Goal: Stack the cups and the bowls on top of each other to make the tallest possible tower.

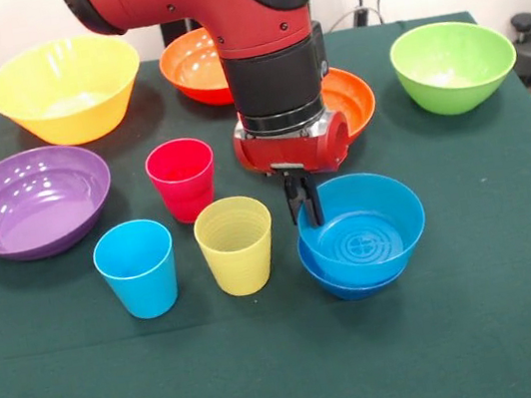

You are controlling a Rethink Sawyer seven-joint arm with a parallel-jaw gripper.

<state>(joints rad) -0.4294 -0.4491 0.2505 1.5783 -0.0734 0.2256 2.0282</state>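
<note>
Two small blue bowls sit nested right of centre, the upper bowl (369, 226) resting in the lower bowl (348, 284). My gripper (304, 203) comes down at a slight tilt to the upper bowl's back-left rim, its dark fingers close together with one on each side of the rim. To the left, three cups stand upright and apart: a red-pink cup (182, 179), a light blue cup (137, 270) and a yellow cup (237, 246). The yellow cup is a short gap from the gripper.
Larger bowls ring the back of the green tablecloth: a yellow bowl (66, 89), a purple bowl (32, 203), an orange bowl (192, 69), a second orange bowl (359, 98) partly behind the arm, and a lime green bowl (454, 65).
</note>
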